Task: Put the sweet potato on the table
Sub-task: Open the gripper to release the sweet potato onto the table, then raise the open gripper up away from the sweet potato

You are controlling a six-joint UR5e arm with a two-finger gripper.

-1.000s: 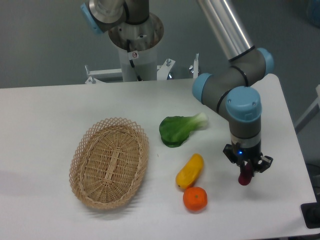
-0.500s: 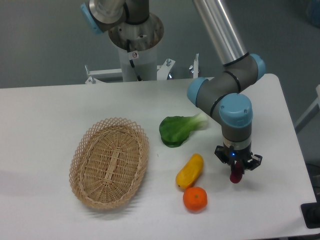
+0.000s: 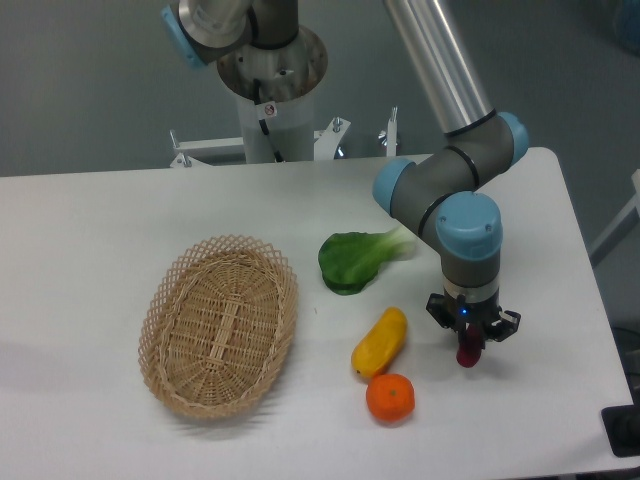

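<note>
Basket (image 3: 218, 325) left; vegetables (centre) (image 3: 380, 341) beside.

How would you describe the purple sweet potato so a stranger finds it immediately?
Start at the oval woven wicker basket and go right, past the yellow oblong vegetable. The small magenta-purple sweet potato hangs in the end effector, the only purple item.

sweet potato (image 3: 468, 352): only its dark magenta lower end shows; the rest is hidden inside the gripper (image 3: 471, 334).
contact with table (image 3: 90, 230): cannot tell whether the tip touches it.
fingers: too small to make out singly; they seem closed on the tuber.
table: front and left edges cut off.
bok choy (image 3: 360, 257): stem end partly behind the arm.
</note>
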